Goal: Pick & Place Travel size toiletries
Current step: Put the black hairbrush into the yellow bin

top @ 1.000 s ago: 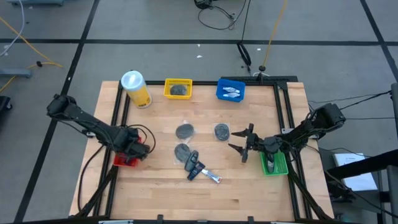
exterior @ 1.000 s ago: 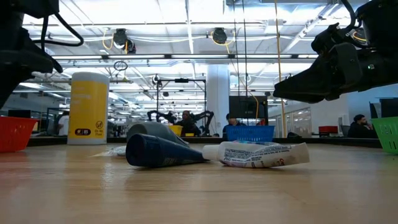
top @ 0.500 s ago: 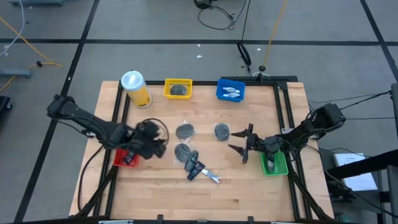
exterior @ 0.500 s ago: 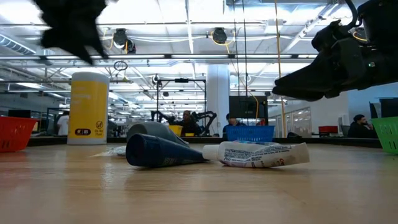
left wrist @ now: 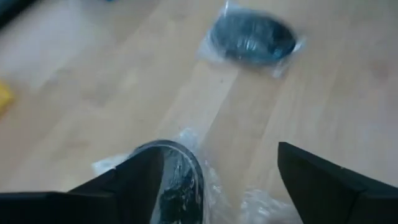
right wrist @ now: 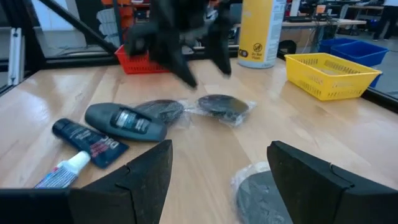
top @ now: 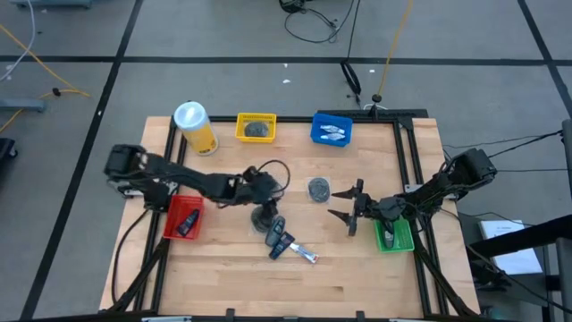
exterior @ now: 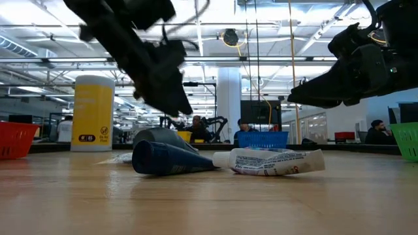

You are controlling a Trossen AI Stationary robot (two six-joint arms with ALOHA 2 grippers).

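Observation:
Wrapped grey discs lie mid-table: one (top: 318, 189) by my right gripper, one (top: 262, 217) nearer. A third (left wrist: 177, 180) sits below my left gripper (left wrist: 214, 152), hidden in the high view. A dark bottle (top: 277, 234), a smaller bottle (right wrist: 87, 140) and a white-blue tube (top: 304, 254) lie beside them. My left gripper (top: 265, 190) moves open over the discs, off the table in the low view (exterior: 175, 104). My right gripper (top: 333, 201) waits open right of the discs.
Along the far edge stand a yellow canister (top: 195, 127), a yellow bin (top: 256, 127) holding a grey disc and a blue bin (top: 332, 131) holding tubes. A red bin (top: 183, 217) with a dark item sits at left, a green bin (top: 394, 235) at right.
My left gripper has swung from over the red bin toward the table's right, still moving above the grey discs in the middle. The red bin now shows uncovered with a dark item inside.

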